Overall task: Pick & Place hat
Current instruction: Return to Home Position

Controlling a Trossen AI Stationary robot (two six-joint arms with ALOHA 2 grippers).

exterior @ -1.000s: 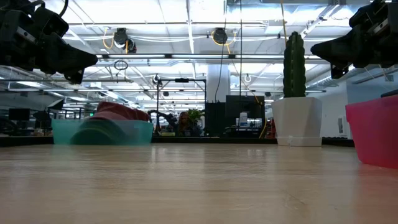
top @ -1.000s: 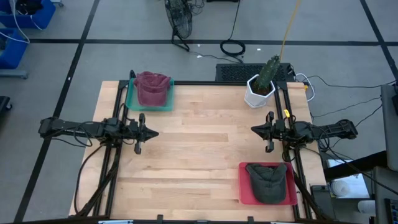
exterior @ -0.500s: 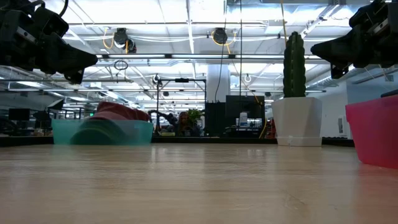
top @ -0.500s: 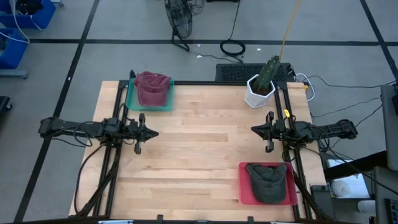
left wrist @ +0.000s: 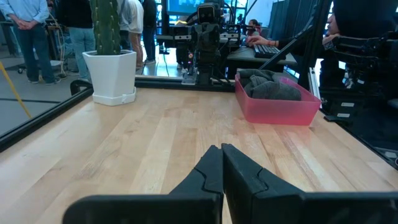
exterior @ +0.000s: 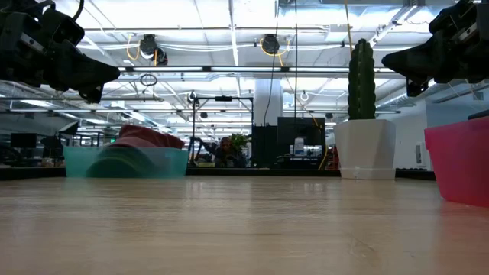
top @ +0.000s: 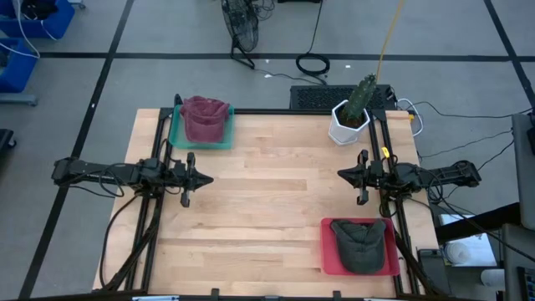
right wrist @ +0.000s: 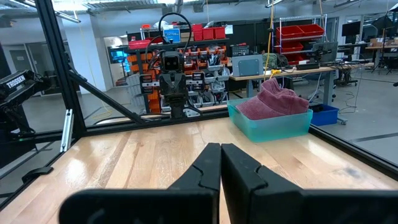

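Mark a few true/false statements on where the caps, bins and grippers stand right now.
1. The maroon cap sits in the green bin. True.
2. The dark cap lies on the bare table beside the pink bin. False: it lies inside the pink bin.
3. The left gripper and the right gripper are both shut and hold nothing. True.
4. The left gripper hangs over the green bin. False: it hangs over bare table, apart from the bin.
5. The cactus pot stands on the left arm's side. False: it stands on the right arm's side, near a table corner.
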